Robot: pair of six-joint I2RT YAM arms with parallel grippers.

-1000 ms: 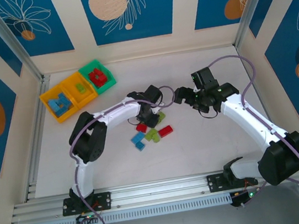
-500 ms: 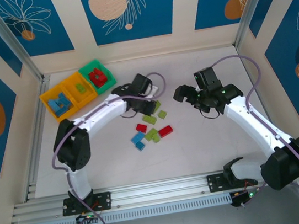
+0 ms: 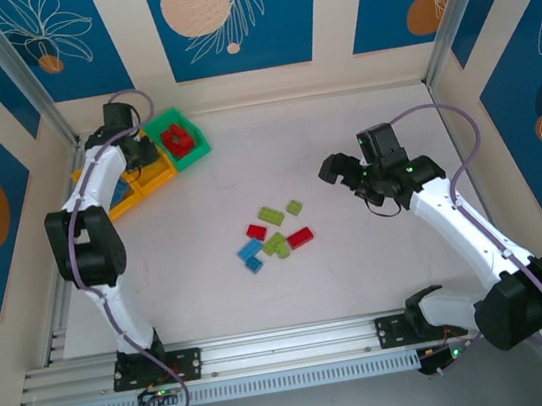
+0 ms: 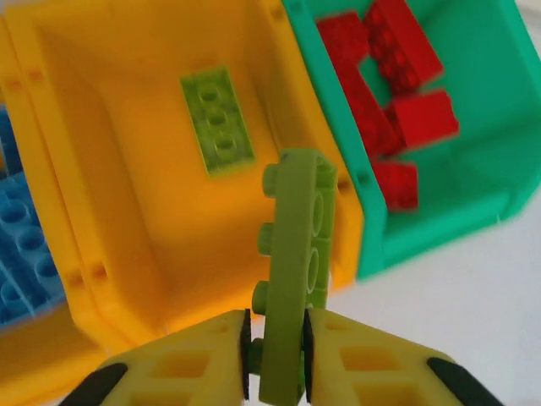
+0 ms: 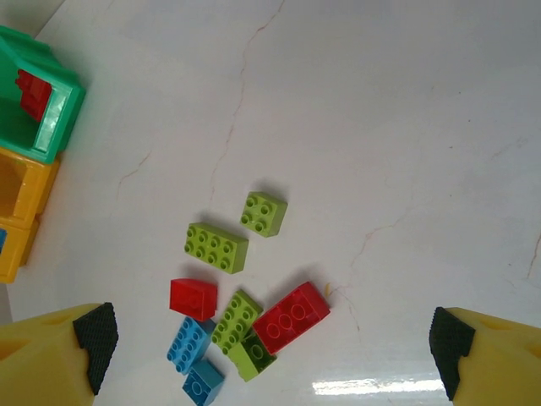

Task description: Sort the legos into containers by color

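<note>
My left gripper (image 4: 277, 347) is shut on a flat lime green lego (image 4: 292, 279), held on edge over the near rim of the middle orange-yellow container (image 4: 110, 169). One green lego (image 4: 217, 120) lies in that bin. Red legos (image 4: 380, 76) fill the green container (image 4: 473, 211), and blue legos (image 4: 17, 245) sit in the left bin. In the top view the left gripper (image 3: 133, 152) hovers at the containers (image 3: 178, 135). Loose legos (image 3: 273, 233) lie mid-table. My right gripper (image 5: 270, 342) is open above them, holding nothing; the red one (image 5: 292, 317) and the green ones (image 5: 217, 247) are closest.
The containers stand in the far left corner beside the aluminium frame post (image 3: 27, 81). The right arm (image 3: 455, 217) reaches in from the right, with its gripper (image 3: 332, 169) right of the pile. A white tabletop (image 3: 380, 258) surrounds the pile.
The left arm has swung from the pile to the far left containers, carrying the green lego. The right gripper has drifted slightly right and stays open.
</note>
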